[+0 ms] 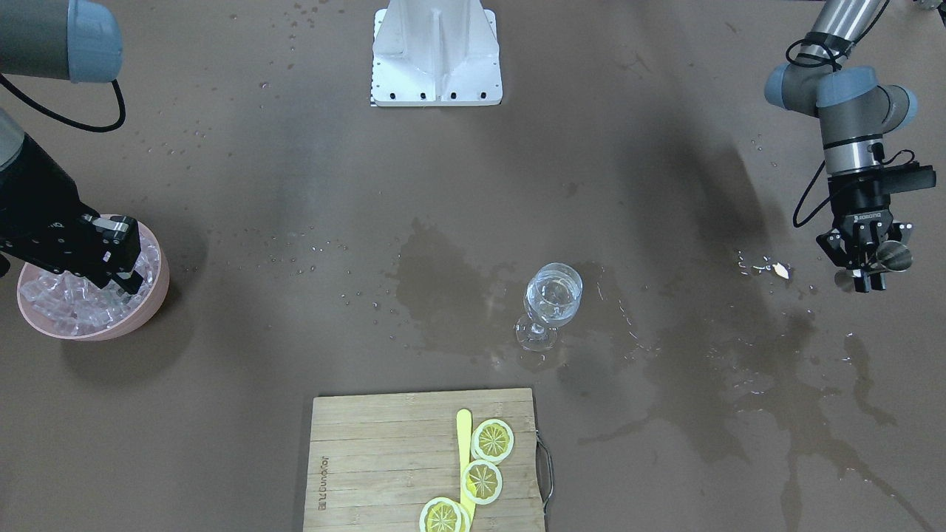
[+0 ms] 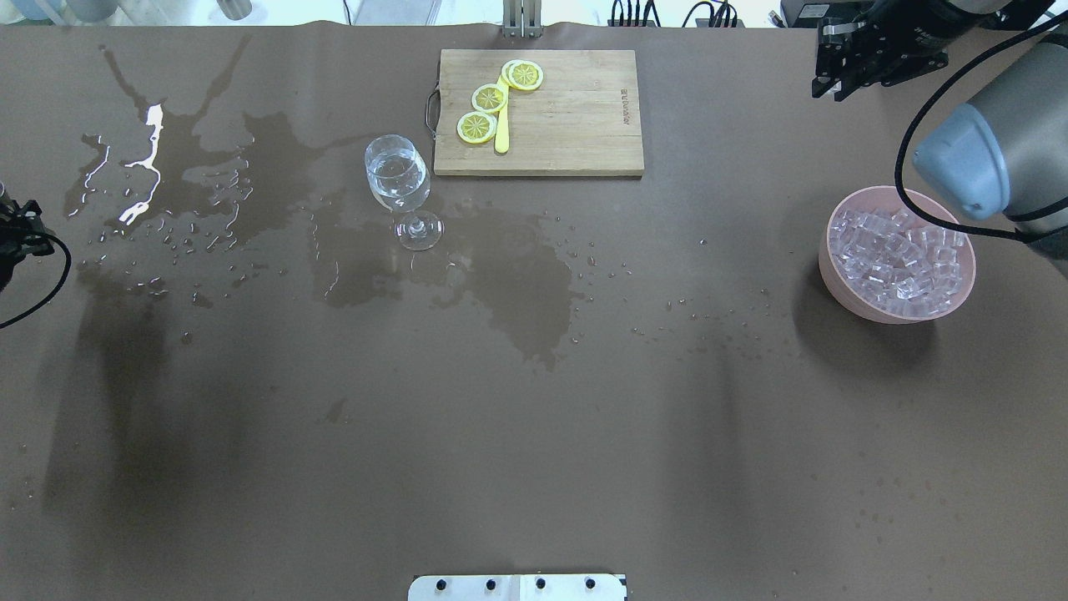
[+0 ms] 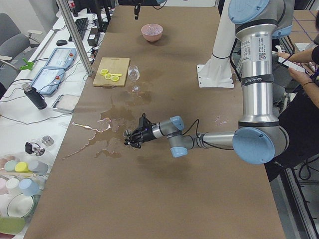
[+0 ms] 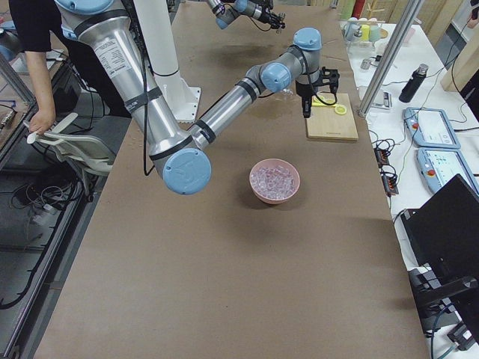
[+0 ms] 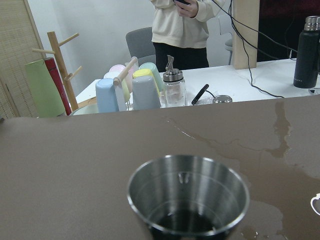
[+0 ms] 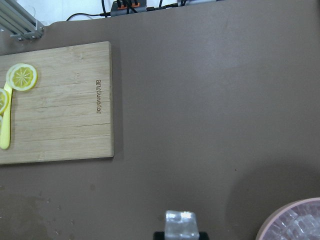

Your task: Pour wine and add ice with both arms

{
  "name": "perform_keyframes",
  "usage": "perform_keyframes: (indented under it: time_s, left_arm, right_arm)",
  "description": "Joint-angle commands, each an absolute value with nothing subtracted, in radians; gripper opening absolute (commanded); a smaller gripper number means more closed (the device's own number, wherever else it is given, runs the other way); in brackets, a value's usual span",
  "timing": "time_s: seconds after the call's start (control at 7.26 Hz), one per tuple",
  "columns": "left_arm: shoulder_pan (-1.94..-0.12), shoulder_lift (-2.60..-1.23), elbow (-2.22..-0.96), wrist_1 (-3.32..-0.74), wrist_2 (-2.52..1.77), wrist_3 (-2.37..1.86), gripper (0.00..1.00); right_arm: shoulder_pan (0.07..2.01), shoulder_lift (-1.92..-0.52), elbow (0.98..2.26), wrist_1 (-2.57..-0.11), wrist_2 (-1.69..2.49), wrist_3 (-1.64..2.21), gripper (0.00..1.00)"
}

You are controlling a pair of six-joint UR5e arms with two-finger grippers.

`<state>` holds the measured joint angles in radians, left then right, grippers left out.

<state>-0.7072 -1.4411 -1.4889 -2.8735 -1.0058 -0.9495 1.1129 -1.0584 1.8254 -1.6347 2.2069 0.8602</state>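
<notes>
A bamboo cutting board (image 2: 576,117) lies flat on the brown table (image 2: 534,434), lower than the right gripper (image 1: 127,284) and off to its side. Its metal handle (image 2: 431,108) is on the edge farthest from that gripper. Three lemon slices (image 2: 490,98) and a flat yellow utensil (image 2: 501,133) sit at that far end, the slices touching the utensil. Ahead of the left gripper (image 1: 865,275), past the table's edge, a wooden rack (image 5: 60,65) stands beside upturned pastel cups (image 5: 107,95). Near them are a glass bottle with a pourer (image 5: 174,90) and a black flask (image 5: 306,50), with a person in a cream top (image 5: 180,25) behind.
</notes>
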Motion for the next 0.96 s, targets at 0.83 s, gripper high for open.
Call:
perform_keyframes:
  time_s: [0.83]
  left_arm:
    - [-0.655,-1.785,-1.805,-2.204,-1.005,-0.75,0.25]
  right_arm:
    - [1.063,-0.976,1.815,-1.7,2.171,0.942,0.0]
